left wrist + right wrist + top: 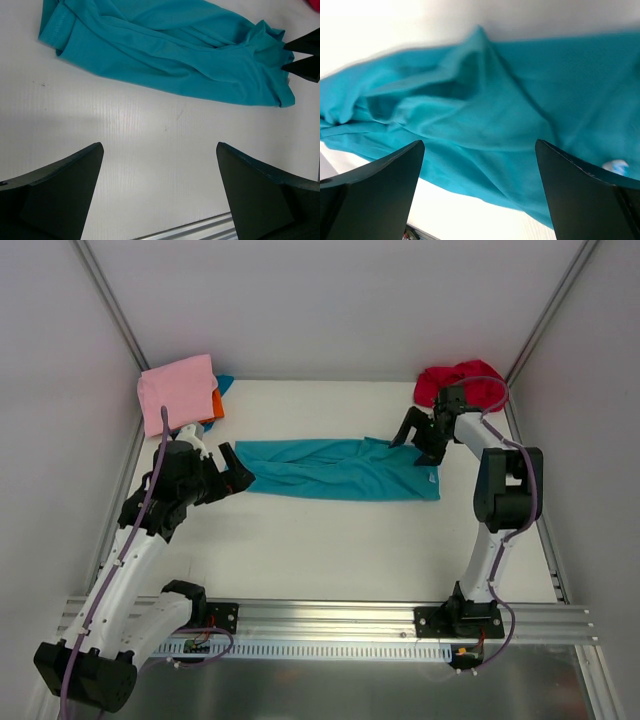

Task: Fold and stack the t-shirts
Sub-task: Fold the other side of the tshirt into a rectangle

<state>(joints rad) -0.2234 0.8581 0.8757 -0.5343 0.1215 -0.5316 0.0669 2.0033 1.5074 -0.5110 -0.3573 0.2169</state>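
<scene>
The left gripper (160, 192) hangs released, jaws spread over bare counter (150, 135) just off the teal t-shirt's (165, 50) left end. The right gripper (480, 192), likewise spread and empty, hovers over the shirt's right end near a small white label (617, 165), too blurred to read. A folded pink shirt (178, 390) and a red shirt (460, 380) fill the back corners.

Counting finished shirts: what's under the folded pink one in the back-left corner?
Orange fabric and a blue edge peek out beneath the pink shirt; anything else is covered.
</scene>
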